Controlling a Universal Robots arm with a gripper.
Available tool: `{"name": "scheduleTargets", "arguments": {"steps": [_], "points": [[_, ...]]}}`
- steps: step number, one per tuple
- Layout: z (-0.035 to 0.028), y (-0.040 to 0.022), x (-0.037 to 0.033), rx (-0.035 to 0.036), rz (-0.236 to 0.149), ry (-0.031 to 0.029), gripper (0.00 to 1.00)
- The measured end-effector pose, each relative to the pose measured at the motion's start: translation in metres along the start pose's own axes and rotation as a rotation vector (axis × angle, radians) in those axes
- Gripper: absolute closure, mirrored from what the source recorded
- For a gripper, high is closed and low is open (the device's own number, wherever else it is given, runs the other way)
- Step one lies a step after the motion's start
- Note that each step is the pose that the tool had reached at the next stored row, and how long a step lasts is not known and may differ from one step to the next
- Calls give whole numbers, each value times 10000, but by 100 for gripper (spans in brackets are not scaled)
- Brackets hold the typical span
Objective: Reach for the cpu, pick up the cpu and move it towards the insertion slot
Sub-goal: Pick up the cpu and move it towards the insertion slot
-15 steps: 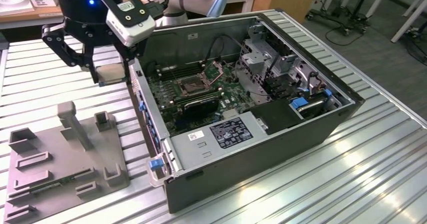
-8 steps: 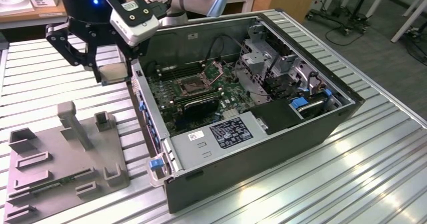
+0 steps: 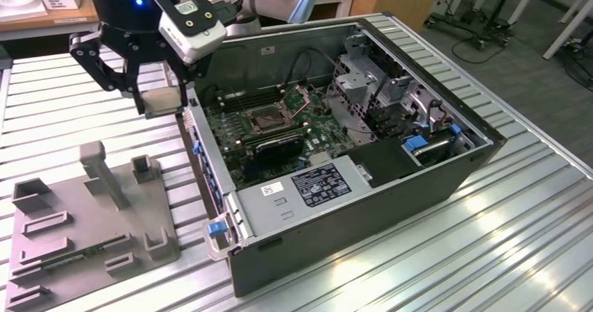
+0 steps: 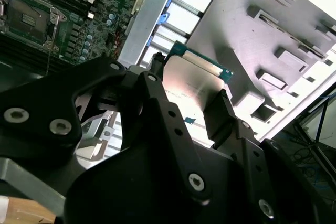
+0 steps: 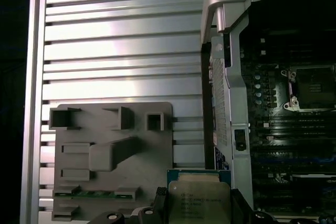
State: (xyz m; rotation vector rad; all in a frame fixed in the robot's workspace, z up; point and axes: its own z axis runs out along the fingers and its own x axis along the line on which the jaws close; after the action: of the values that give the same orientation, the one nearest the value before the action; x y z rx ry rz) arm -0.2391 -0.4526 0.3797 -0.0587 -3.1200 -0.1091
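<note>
Here the cpu (image 3: 160, 98) is clamped between the closed fingers of the gripper (image 3: 155, 103) and held in the air — above the slatted table (image 3: 55, 124), just beside the open computer case (image 3: 371, 208). The insertion slot (image 3: 266, 119) lies on the motherboard inside — well apart from the cpu.

Robotics lab: slatted aluminium bench (image 3: 519, 215), opened computer case (image 3: 371, 187).

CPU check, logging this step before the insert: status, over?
Gripper shut on the silvery square cpu with green rim, carried above the table beside the open computer case. Dark square insertion slot in its metal bracket uncovered. Nothing in the way.
</note>
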Motion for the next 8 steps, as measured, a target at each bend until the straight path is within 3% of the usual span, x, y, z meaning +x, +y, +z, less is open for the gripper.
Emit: {"name": "scheduleTargets", "arguments": {"steps": [8], "points": [[-1,2,-47,0,0,0,45]]}}
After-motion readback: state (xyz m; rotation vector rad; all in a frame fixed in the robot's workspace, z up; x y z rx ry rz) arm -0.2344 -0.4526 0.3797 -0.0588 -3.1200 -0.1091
